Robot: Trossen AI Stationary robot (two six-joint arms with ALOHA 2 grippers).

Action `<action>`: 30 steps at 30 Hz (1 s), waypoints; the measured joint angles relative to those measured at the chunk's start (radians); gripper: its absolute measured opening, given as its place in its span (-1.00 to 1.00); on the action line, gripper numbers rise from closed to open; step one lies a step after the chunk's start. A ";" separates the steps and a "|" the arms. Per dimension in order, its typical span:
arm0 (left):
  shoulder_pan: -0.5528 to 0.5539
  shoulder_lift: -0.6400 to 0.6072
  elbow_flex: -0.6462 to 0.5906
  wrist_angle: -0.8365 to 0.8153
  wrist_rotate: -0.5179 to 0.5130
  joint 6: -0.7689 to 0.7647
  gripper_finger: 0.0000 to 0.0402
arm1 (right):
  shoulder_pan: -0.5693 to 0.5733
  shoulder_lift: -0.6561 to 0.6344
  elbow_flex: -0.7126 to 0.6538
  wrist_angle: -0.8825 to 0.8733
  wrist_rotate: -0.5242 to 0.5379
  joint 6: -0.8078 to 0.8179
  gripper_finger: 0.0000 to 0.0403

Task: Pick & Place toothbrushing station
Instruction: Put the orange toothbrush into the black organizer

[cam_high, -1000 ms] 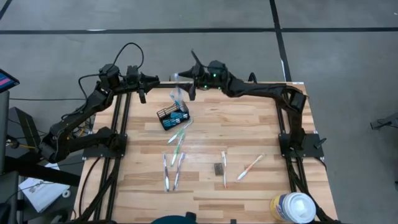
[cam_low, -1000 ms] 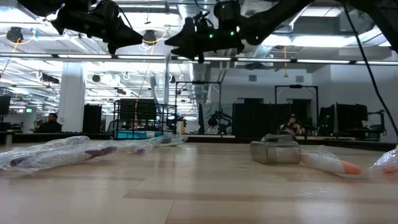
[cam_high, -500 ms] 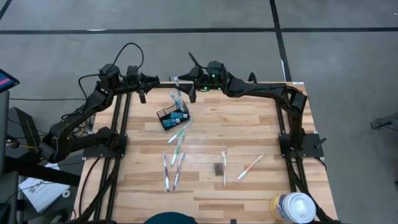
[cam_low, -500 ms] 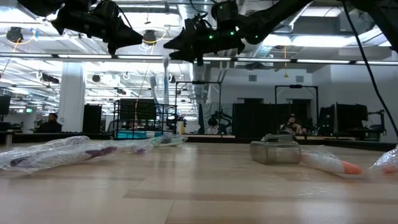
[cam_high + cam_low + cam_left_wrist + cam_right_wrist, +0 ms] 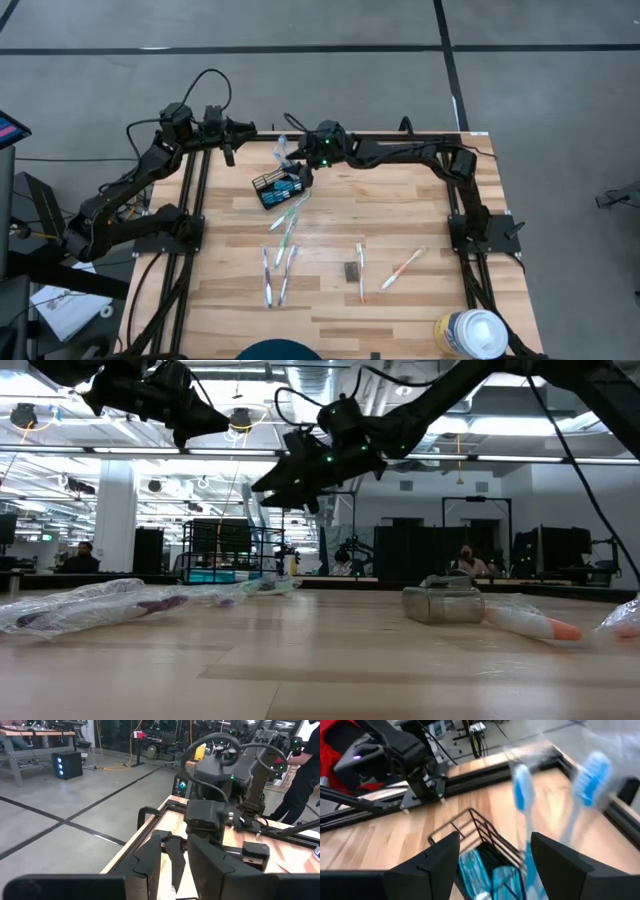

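Observation:
The black wire caddy (image 5: pixel 277 188) stands on the far left part of the table, with blue-and-white tubes (image 5: pixel 470 870) in it. A clear-wrapped pack of two blue toothbrushes (image 5: pixel 521 785) stands heads up at the caddy. My right gripper (image 5: pixel 299 170) hangs just above the caddy, pointing slantwise down. Its fingers are open, and one brush's handle (image 5: pixel 527 855) runs between them, close to one finger (image 5: pixel 555 870). My left gripper (image 5: pixel 240 128) waits high over the table's far left corner, narrowly open on nothing. My right gripper stands with its fingers on either side of one brush handle of the wrapped pack, above the caddy's rim (image 5: pixel 451 827). Whether a finger touches the handle or the wrap, I cannot tell.
Wrapped toothbrushes lie loose on the table at mid left (image 5: pixel 285 225), near left (image 5: pixel 275 275) and near right (image 5: pixel 403 268). A small dark block (image 5: pixel 351 271) sits between them. A white round canister (image 5: pixel 470 332) stands at the near right corner. People sit in the room behind.
My right gripper has come down from above the table's far edge toward the caddy, shifting toward the near edge and tipping its fingers downward. My left arm has kept still.

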 joint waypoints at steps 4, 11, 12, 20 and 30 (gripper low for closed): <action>0.000 0.000 0.000 -0.003 0.000 0.000 -0.55 | 0.000 -0.001 0.000 -0.047 -0.025 0.003 0.16; 0.000 0.005 0.001 -0.033 0.000 0.001 -0.55 | 0.033 -0.080 0.000 -0.012 -0.115 0.095 0.16; 0.000 0.014 0.001 -0.052 0.001 0.000 -0.55 | 0.035 -0.115 0.000 -0.006 -0.126 0.111 0.16; -0.069 0.172 0.001 -0.230 0.054 -0.003 -0.55 | 0.038 -0.445 0.045 -0.230 0.009 0.189 0.14; -0.323 0.218 0.001 -0.015 0.100 -0.246 -0.55 | 0.220 -0.668 0.027 -1.327 0.474 0.675 -0.03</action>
